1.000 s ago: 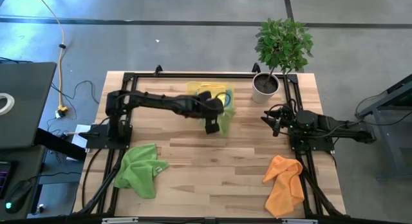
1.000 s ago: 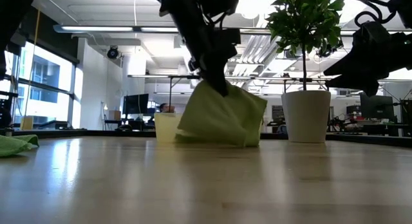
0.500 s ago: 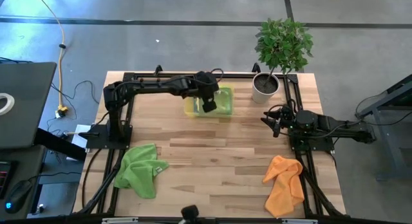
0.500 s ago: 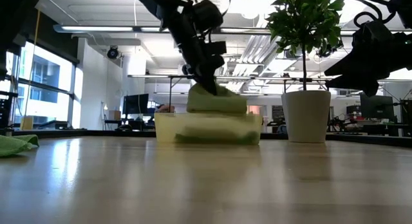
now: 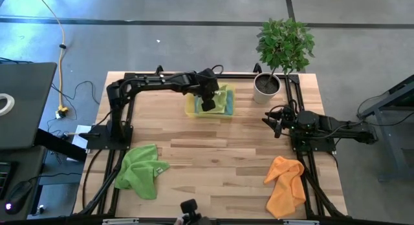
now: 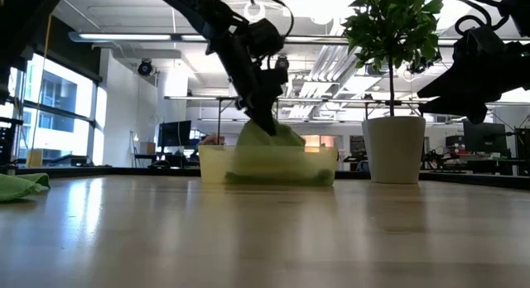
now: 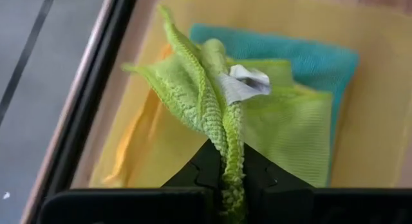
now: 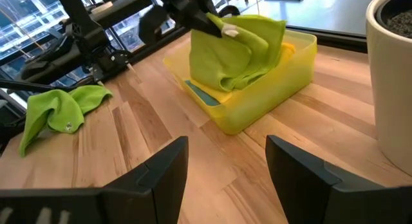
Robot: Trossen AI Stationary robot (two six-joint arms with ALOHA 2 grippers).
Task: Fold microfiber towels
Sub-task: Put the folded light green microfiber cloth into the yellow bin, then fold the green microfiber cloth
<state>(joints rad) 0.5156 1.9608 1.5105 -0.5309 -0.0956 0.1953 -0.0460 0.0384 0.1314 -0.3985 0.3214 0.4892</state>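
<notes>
A pale wooden table (image 5: 213, 154) in an open office hall, with a folded green microfiber towel being set into a translucent yellow plastic tray (image 5: 192, 109) at its far edge.

The left gripper's (image 7: 232, 176) fingers are clamped on a gathered ridge of the folded green microfiber towel (image 7: 257, 114), which drapes into the tray over a folded blue towel (image 7: 322, 56) and a yellow one (image 7: 132, 153). The cloth looks light, limp and grippy: it sags wherever unsupported, so a pinch on a bunched fold or a corner should hold it well, while a flat spot would offer little to bite. Outward, a crumpled green microfiber towel (image 5: 142, 170) lies near the table's left front and a crumpled orange microfiber towel (image 5: 286, 183) near the right front, both unfolded. The right gripper (image 5: 277, 121) waits beside the white potted plant (image 5: 267, 86), fingers apart and empty.
</notes>
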